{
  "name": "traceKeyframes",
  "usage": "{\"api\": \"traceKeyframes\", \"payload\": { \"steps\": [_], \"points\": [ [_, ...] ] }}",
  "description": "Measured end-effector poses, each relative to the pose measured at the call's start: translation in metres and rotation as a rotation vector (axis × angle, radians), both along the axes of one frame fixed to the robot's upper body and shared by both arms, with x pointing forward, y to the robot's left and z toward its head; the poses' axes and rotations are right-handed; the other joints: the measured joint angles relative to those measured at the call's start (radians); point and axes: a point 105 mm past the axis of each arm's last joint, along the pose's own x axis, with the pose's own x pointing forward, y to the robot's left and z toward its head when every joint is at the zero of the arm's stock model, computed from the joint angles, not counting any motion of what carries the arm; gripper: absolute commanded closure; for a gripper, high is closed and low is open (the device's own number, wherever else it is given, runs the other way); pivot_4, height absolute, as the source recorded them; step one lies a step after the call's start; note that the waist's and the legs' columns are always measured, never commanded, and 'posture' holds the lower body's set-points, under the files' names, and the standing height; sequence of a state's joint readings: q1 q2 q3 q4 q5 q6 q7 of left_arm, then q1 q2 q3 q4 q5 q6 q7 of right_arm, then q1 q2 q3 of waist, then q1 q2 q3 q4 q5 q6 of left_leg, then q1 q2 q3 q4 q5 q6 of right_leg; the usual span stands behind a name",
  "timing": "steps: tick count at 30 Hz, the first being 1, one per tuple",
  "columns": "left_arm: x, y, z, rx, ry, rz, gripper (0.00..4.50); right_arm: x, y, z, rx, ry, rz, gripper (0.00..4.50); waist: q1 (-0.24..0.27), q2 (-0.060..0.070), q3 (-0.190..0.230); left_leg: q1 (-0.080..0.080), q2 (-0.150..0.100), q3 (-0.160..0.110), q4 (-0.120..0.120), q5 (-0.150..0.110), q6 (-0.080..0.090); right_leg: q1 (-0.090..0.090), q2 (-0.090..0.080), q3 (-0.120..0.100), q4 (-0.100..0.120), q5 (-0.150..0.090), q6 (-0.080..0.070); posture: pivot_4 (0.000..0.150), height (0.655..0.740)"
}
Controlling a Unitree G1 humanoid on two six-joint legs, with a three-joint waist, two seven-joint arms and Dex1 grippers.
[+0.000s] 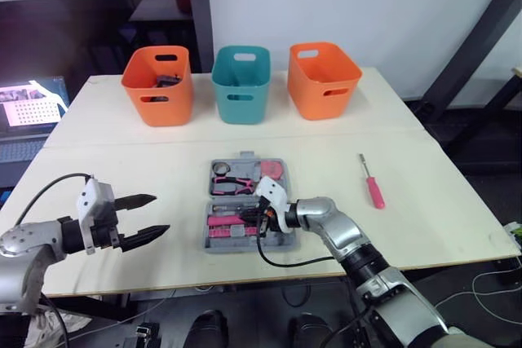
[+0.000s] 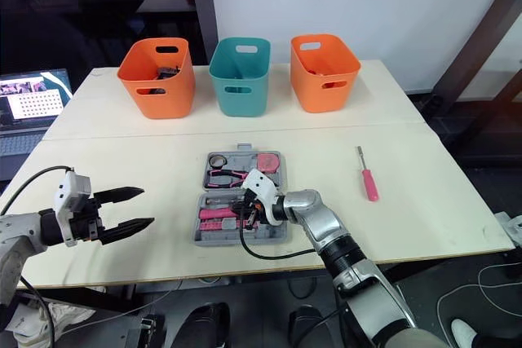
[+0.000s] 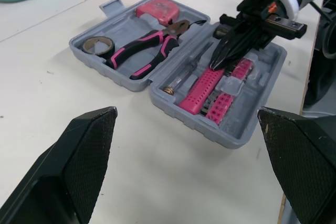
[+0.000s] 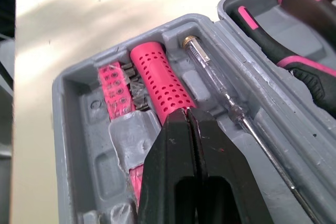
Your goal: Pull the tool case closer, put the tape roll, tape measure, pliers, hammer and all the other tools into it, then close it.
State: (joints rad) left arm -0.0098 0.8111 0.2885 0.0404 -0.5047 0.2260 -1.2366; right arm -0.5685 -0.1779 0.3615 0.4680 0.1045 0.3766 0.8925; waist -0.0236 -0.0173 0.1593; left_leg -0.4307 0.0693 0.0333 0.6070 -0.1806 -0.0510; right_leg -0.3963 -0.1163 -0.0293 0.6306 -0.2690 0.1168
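The grey tool case (image 1: 214,243) lies open at the middle of the table. Its far half holds a tape roll (image 1: 221,169), pink-handled pliers (image 1: 233,183) and a pink tape measure (image 1: 272,170). In the near half lie a pink perforated handle (image 4: 160,80), a clear tester screwdriver (image 4: 220,95) and pink bit strips (image 4: 114,94). My right gripper (image 4: 188,115) is shut, with its tips down on the end of the pink handle. Left of the case, apart from it, my left gripper (image 1: 161,213) hangs open and empty. A pink screwdriver (image 1: 373,185) lies on the table to the right of the case.
At the back of the table stand an orange bin (image 1: 159,85) with dark items in it, a teal bin (image 1: 241,85) and another orange bin (image 1: 323,81). A laptop (image 1: 28,116) sits off the table's left edge.
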Motion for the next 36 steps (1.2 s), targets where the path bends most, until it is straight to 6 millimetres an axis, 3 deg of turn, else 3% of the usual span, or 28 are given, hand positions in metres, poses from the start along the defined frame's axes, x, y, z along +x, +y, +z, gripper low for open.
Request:
{"api": "traceKeyframes", "payload": {
  "steps": [11, 16, 19, 22, 24, 26, 29, 36],
  "points": [
    [0.001, 0.002, 0.002, 0.015, -0.001, -0.002, 0.00, 0.000, 0.002, -0.010, 0.039, 0.010, 0.000, 4.45, 0.000, -0.001, -0.016, 0.011, 0.000, 0.001, -0.009, -0.001, -0.001, 0.005, -0.001, 0.000, -0.002, -0.003, -0.004, 0.150, 0.7400],
    [0.005, 0.001, 0.007, 0.011, -0.014, -0.002, 0.00, 0.000, -0.007, 0.002, 0.082, -0.073, -0.046, 4.45, 0.008, 0.000, -0.015, 0.004, 0.000, 0.002, -0.009, 0.001, 0.000, -0.001, -0.001, 0.000, -0.001, -0.003, -0.004, 0.150, 0.7400],
    [0.008, 0.002, 0.009, 0.006, -0.017, 0.003, 0.00, 0.009, -0.020, 0.026, 0.078, -0.166, -0.101, 4.45, 0.009, 0.004, -0.010, 0.001, 0.000, 0.002, -0.009, 0.002, 0.001, -0.004, -0.001, 0.000, 0.000, -0.003, -0.004, 0.150, 0.7400],
    [0.012, 0.002, 0.010, -0.005, -0.015, 0.009, 0.00, 0.014, -0.036, 0.063, 0.060, -0.299, -0.124, 3.62, 0.010, 0.004, -0.008, 0.001, 0.000, 0.002, -0.010, 0.002, 0.001, -0.005, -0.001, 0.000, 0.000, -0.003, -0.004, 0.150, 0.7400],
    [0.015, 0.000, 0.010, -0.013, -0.016, 0.007, 0.00, 0.011, -0.047, 0.082, 0.055, -0.344, -0.133, 2.65, 0.010, 0.003, -0.008, 0.001, 0.000, 0.002, -0.011, 0.002, 0.001, -0.005, -0.001, 0.000, -0.001, -0.003, -0.004, 0.150, 0.7400],
    [0.018, -0.002, 0.011, -0.027, -0.025, 0.012, 0.00, 0.004, -0.062, 0.088, 0.053, -0.347, -0.168, 1.68, 0.014, 0.003, -0.008, -0.001, 0.000, 0.002, -0.011, 0.002, 0.001, -0.006, -0.001, 0.000, -0.001, -0.003, -0.004, 0.150, 0.7400],
    [0.022, 0.001, 0.008, -0.045, -0.024, 0.046, 0.00, -0.009, -0.106, 0.092, 0.056, -0.361, -0.323, 0.13, 0.022, 0.003, -0.008, -0.008, -0.001, 0.002, -0.010, 0.002, 0.001, -0.007, -0.001, 0.000, -0.001, -0.003, -0.003, 0.150, 0.7400],
    [0.025, 0.030, 0.003, -0.086, -0.042, 0.201, 0.00, -0.059, -0.191, 0.072, -0.003, -0.330, -0.698, 0.05, 0.030, 0.003, -0.007, -0.010, -0.001, 0.002, -0.010, 0.002, 0.001, -0.011, 0.000, 0.000, -0.001, -0.003, -0.003, 0.150, 0.7400]
  ]
}}
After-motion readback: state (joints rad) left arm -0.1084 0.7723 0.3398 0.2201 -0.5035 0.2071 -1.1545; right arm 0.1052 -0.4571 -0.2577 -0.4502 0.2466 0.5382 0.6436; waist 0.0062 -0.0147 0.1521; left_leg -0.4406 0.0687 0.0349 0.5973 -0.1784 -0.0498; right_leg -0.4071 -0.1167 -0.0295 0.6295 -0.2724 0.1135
